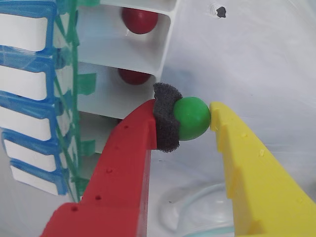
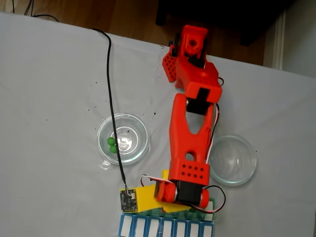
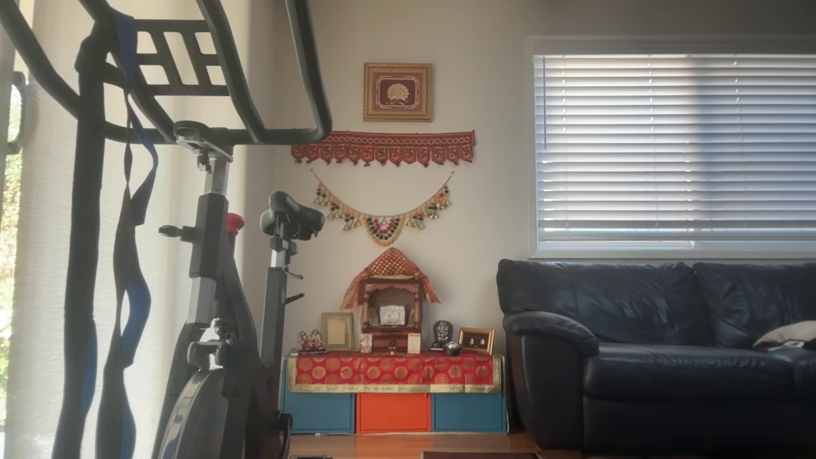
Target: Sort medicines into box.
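In the wrist view my gripper (image 1: 190,121) is shut on a bright green pill (image 1: 193,117), pinched between the dark foam pad on the red finger (image 1: 123,177) and the yellow finger (image 1: 252,173). The pill hangs just right of the pill box (image 1: 123,64), beside its open white compartments. Two dark red pills (image 1: 140,19) (image 1: 134,75) lie in separate compartments. In the fixed view the arm reaches down to the box (image 2: 165,228) at the bottom edge, and two green pills (image 2: 112,144) rest in the left glass dish (image 2: 123,138).
An empty glass dish (image 2: 232,159) stands right of the arm in the fixed view; its rim (image 1: 197,207) shows under my fingers in the wrist view. A black cable (image 2: 111,98) crosses the white tablecloth. The other view shows a living room with a sofa and exercise bike.
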Controlling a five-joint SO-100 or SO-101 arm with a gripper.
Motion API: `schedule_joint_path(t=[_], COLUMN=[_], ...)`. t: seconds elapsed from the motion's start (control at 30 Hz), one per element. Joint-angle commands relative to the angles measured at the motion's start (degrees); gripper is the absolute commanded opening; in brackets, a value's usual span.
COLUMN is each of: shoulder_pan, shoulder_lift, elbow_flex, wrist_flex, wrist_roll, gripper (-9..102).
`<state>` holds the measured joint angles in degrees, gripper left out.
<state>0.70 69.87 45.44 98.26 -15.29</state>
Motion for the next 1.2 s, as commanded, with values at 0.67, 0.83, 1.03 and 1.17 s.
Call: schedule_joint_path(t=[0.67,0.83,1.03,1.17], shoulder_pan=[-2.9,-2.3,-2.6,-2.4], shoulder_lift=[12.1,11.2,7.6,5.6], elbow_flex=[6.6,3.8,-0.6,-4.7], wrist_flex=[-10.5,-9.4,-9.0,-7.6], wrist_roll=[5.9,6.1,7.1,7.6], gripper=[1,1,1,1])
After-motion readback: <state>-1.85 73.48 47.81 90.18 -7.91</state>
